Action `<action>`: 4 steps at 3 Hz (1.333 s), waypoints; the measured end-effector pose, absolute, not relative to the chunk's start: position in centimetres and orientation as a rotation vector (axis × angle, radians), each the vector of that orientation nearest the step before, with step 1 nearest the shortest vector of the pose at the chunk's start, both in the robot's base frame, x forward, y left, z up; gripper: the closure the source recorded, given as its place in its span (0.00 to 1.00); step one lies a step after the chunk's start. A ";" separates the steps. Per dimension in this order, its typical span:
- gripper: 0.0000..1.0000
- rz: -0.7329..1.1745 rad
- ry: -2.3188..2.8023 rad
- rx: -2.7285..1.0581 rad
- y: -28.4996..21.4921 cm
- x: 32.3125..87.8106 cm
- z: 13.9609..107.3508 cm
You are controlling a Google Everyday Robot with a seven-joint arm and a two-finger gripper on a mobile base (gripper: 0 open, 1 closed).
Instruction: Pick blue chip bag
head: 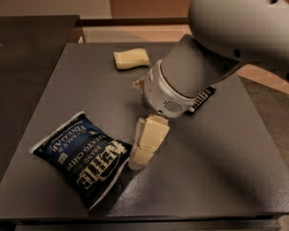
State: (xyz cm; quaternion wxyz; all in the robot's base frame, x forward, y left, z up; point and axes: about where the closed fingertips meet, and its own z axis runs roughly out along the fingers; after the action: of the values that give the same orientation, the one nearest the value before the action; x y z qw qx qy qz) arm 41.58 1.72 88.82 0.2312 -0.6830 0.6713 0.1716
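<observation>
The blue chip bag (pixel 84 155) lies flat on the dark grey table (pixel 221 177), at the front left. It is navy with white edges and white lettering. My gripper (pixel 140 159) hangs down from the large grey and white arm (pixel 192 76). Its cream tip is right at the bag's right edge, low over the table. I cannot tell whether it touches the bag. Nothing is held.
A pale yellow sponge-like block (pixel 131 59) lies at the back of the table. A small black snack bar wrapper (pixel 202 99) shows partly from under the arm at the middle right. A dark counter (pixel 19 57) stands to the left.
</observation>
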 end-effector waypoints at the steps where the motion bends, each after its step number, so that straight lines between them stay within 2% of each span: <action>1: 0.00 0.520 1.878 -1.908 3.8 41.3 86.7; 3: 0.00 0.592 1.933 -1.960 6.7 40.4 84.0; 4: 0.18 0.607 1.929 -1.983 7.5 40.1 83.5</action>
State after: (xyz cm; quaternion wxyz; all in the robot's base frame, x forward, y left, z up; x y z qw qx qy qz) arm 40.12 7.48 83.53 0.1540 -0.6918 0.6729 0.2119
